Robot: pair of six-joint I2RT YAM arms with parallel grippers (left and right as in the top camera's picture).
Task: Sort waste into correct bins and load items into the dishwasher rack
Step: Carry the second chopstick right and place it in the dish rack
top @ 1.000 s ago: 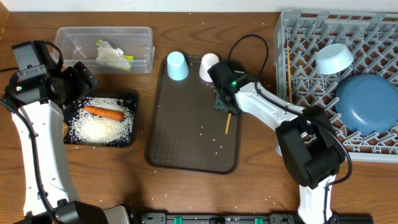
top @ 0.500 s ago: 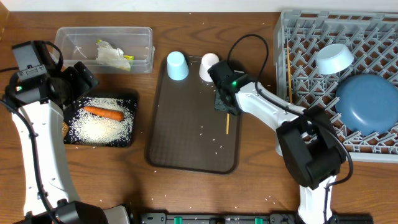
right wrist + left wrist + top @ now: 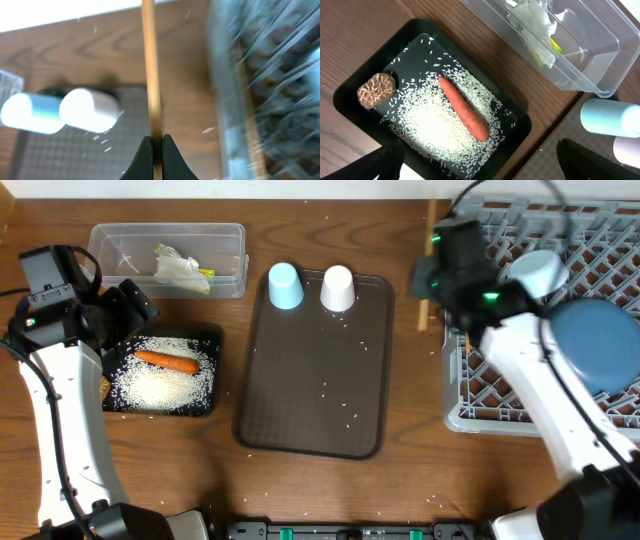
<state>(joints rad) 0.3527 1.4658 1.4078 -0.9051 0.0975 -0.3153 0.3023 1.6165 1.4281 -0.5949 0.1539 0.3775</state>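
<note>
My right gripper [image 3: 155, 142] is shut on a thin wooden chopstick [image 3: 149, 70], held in the air between the brown serving tray and the grey dishwasher rack [image 3: 480, 395]. In the overhead view the chopstick [image 3: 424, 312] shows just left of the rack. A white bowl [image 3: 535, 272] and a dark-blue plate [image 3: 592, 345] sit in the rack. My left gripper [image 3: 480, 170] hangs open over the black tray [image 3: 355, 82], which holds a carrot [image 3: 463, 108], rice [image 3: 435, 130] and a brown lump [image 3: 376, 90]. The clear tub [image 3: 225, 235] holds tissue and a wrapper [image 3: 182, 268].
A light-blue cup [image 3: 285, 286] and a white cup [image 3: 338, 288] stand upside down at the far end of the brown serving tray [image 3: 310, 380]. Stray rice grains lie on that tray and on the wooden table around it.
My right gripper closed on the chopstick on the serving tray, lifted it and swung right and back toward the rack. The left arm has not moved.
</note>
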